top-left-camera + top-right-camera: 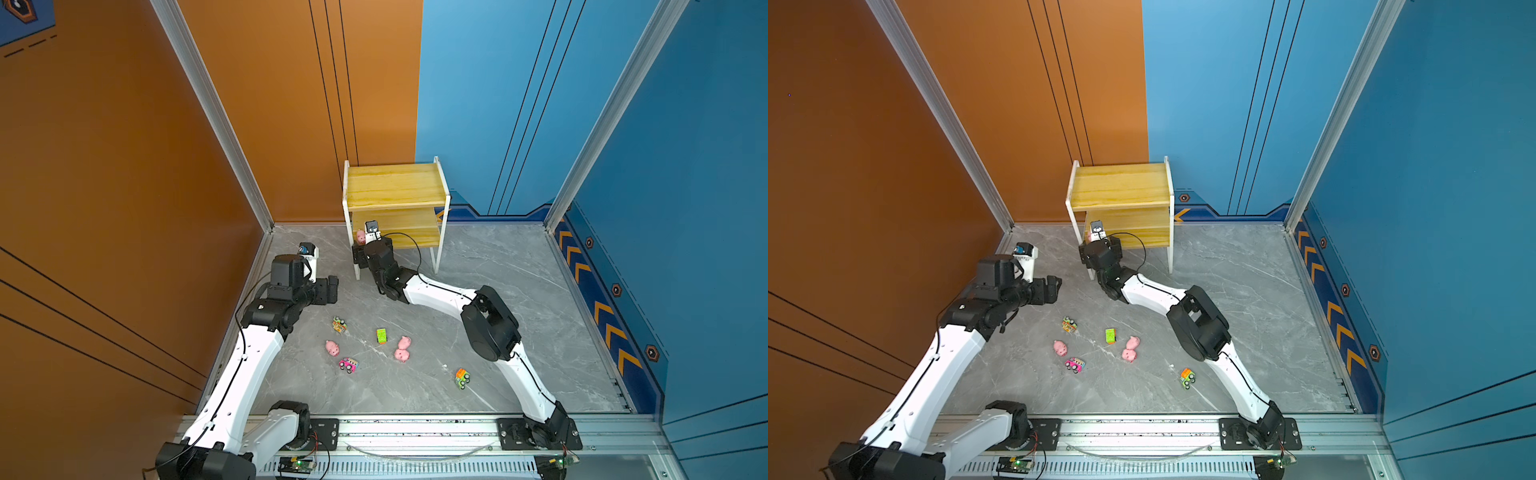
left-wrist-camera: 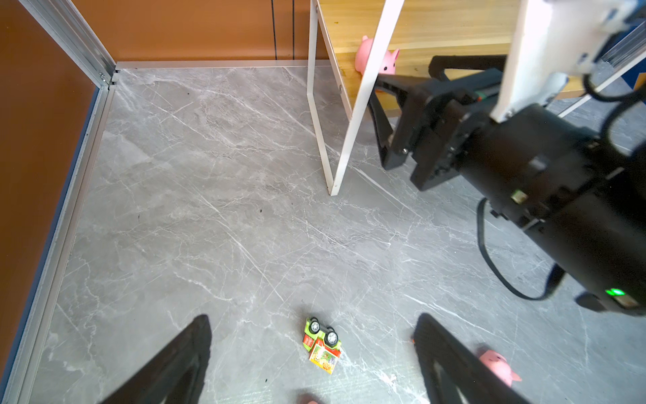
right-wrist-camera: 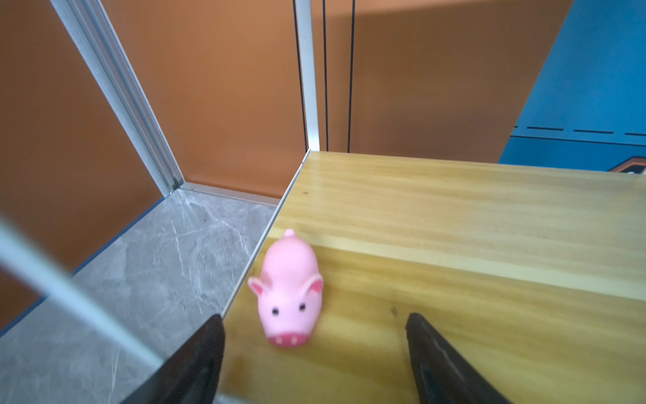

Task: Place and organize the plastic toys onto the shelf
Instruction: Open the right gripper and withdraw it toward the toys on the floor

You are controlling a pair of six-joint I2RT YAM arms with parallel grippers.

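Right gripper (image 3: 314, 316) jaws stood wide, gripping nothing; pink pig (image 3: 288, 290) sat free between them on shelf (image 3: 454, 245) lower board, snout toward jaws. Left gripper (image 2: 314, 316) jaws wide too.

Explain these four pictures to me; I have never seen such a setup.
This is a robot with two arms, each ending in a two-fingered gripper. Two pictures look down on the whole scene; the other two come from cameras on the wrists. A wooden shelf stands at the back. One pink pig sits on its lower board between the open fingers of the right gripper, not gripped. The left gripper is open and empty above a green car. In all, four toy cars and three more pigs lie on the grey table.
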